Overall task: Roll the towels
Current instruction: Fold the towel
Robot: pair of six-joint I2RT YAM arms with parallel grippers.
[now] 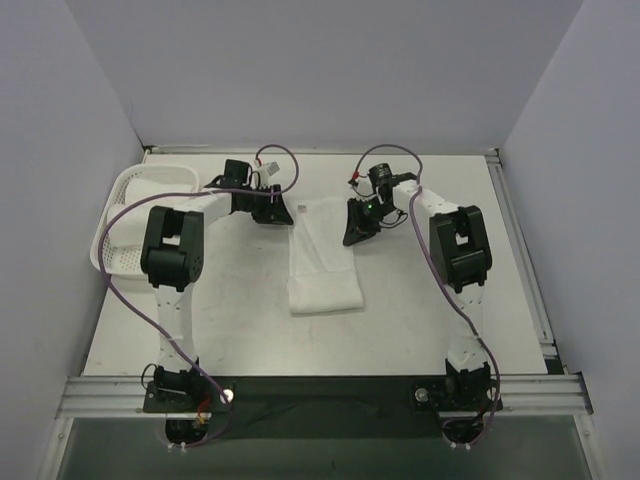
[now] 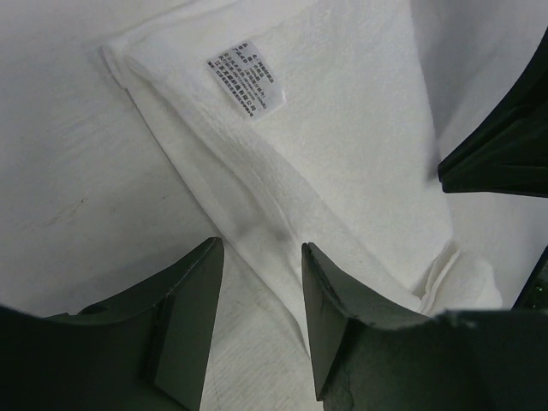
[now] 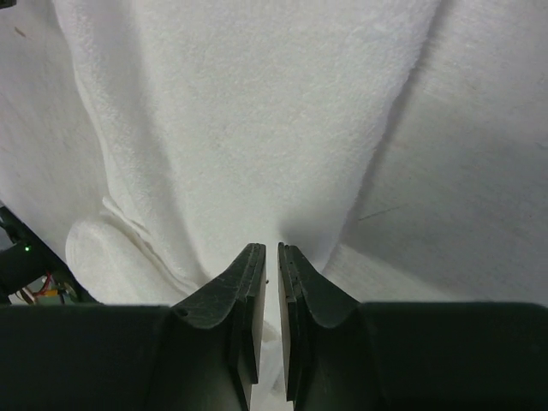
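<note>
A white towel [image 1: 322, 255], folded into a long strip, lies flat on the table between the two arms. My left gripper [image 1: 272, 210] is at its far left corner. In the left wrist view the gripper [image 2: 261, 247] is open and straddles the towel's [image 2: 342, 128] left edge, with the printed label [image 2: 248, 86] ahead of it. My right gripper [image 1: 357, 228] is at the towel's far right edge. In the right wrist view the gripper [image 3: 264, 248] stands almost shut, not yet gripping the towel [image 3: 248, 111], its tips over the towel's smooth edge.
A white plastic basket [image 1: 120, 215] stands at the table's left edge, beside the left arm. Grey walls close in the table on three sides. A finger of the right gripper [image 2: 505, 145] shows at the right of the left wrist view.
</note>
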